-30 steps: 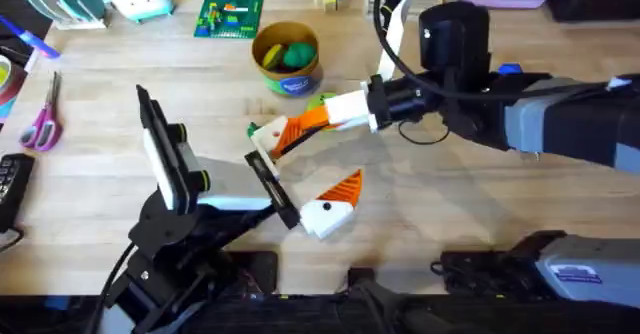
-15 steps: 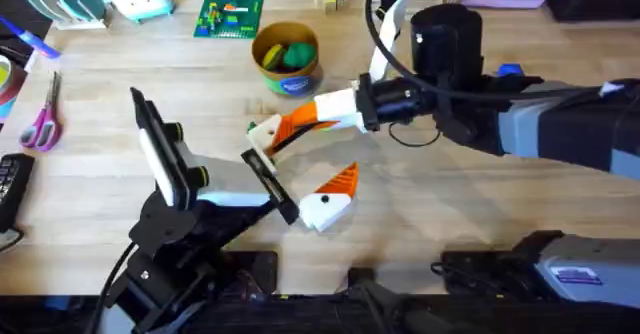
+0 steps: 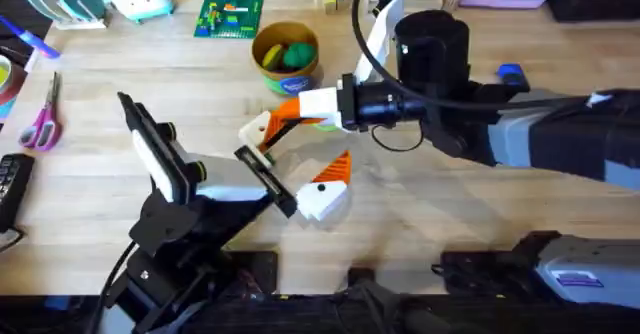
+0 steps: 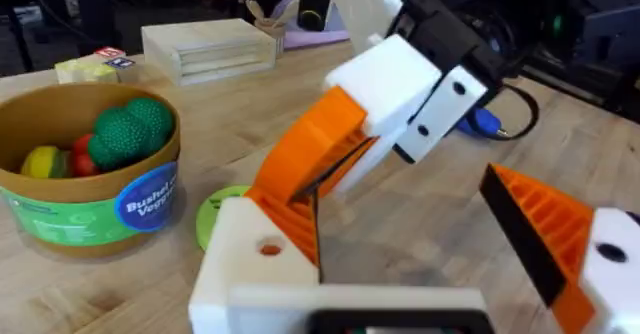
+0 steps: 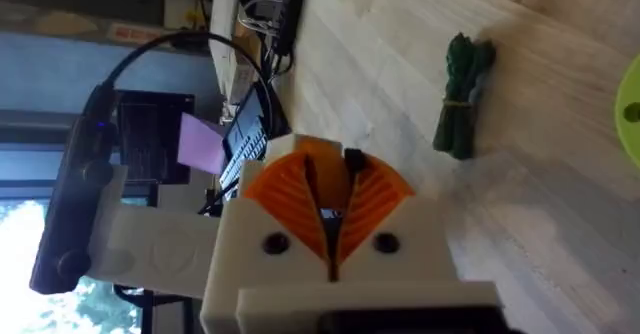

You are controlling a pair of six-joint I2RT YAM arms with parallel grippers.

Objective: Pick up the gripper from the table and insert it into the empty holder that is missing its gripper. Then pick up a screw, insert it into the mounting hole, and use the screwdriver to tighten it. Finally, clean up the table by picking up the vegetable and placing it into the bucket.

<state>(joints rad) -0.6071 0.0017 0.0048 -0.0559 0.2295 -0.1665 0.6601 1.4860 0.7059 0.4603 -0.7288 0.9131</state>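
Overhead, the right gripper (image 3: 278,130) is coming in from a second ago and now touching the holder (image 3: 254,131), the bare white finger of the wide-open left gripper (image 3: 290,164). Its orange pads are pressing shut; whether they are carrying the loose pad, I cannot tell. Insertion is likely starting. The vegetable (image 5: 460,94) is lying on the table just behind its fingertips, the bucket (image 3: 285,56) near beyond. The left gripper's other finger is leaving plenty of room on that side.
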